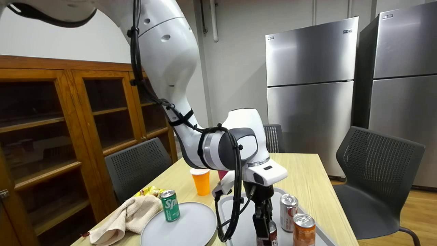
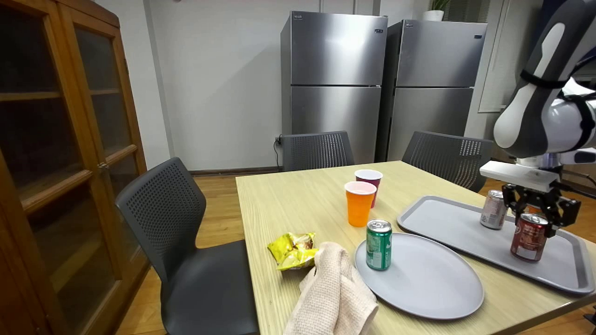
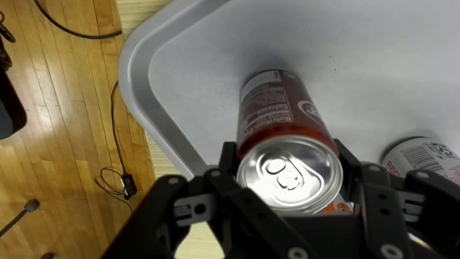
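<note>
Right over the red can (image 2: 528, 243), my gripper (image 3: 287, 154) snug about it, fingers (image 3: 228, 154) on both sides just below the rim: I've got it held! It stands upright on the grey tray (image 2: 449, 218), towards one end. I'd call this the grasp itself, the can not yet off the tray. What the next move calls for, I judge, is an even squeeze and, if I lift, a path straight up: the silver can (image 1: 287, 212) and the orange can (image 1: 304, 231) stand nearby.
</note>
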Tool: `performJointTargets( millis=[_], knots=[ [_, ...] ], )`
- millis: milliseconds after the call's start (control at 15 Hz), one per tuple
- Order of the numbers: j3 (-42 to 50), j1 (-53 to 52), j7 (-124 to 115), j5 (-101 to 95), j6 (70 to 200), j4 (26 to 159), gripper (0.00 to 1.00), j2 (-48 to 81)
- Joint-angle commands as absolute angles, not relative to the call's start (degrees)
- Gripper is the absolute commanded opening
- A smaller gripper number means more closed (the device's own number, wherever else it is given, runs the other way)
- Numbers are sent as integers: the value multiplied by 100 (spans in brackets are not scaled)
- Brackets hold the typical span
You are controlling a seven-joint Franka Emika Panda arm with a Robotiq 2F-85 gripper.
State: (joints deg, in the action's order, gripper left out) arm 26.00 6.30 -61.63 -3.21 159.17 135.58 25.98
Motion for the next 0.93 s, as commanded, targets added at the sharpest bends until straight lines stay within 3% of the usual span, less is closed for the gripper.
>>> performJointTargets(
  millis=[0, 867],
  knots=[
    [2598, 612, -5975, -212, 15876, 13537, 39, 2516],
    [2874, -564, -6530, -1075, 15790, 14153, 39, 1420]
  ],
)
